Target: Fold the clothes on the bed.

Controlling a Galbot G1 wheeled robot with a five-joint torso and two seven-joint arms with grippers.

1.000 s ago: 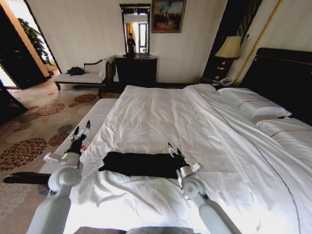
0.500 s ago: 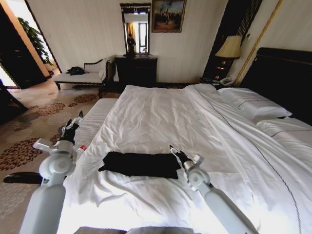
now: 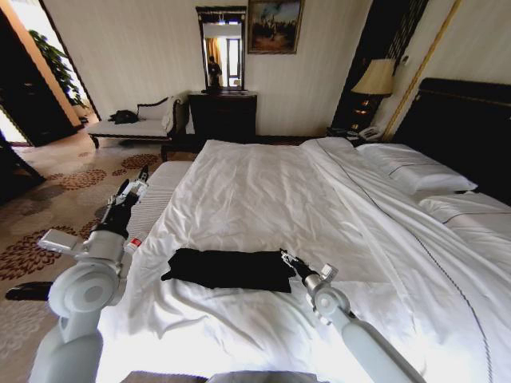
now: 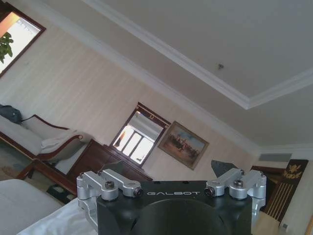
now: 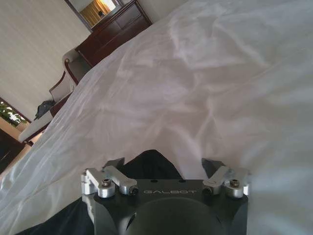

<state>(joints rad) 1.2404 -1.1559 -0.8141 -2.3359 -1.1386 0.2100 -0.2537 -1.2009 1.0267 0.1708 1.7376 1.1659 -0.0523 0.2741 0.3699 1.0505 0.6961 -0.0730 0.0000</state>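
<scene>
A hotel bedroom holds a wide white-sheeted bed (image 3: 263,191), a bench and dresser along the far wall. Left to right: the left claw (image 3: 134,185) is raised beside the bed's edge, aimed upward, fingers parted, holding nothing. The black T-shirt (image 3: 227,269) lies folded into a long band on the near sheet. The right claw (image 3: 287,258) sits at its right end, open and empty. Judged best: grip both layers squarely, fold across, keep edges aligned. "GALBOT" is printed on each claw body.
</scene>
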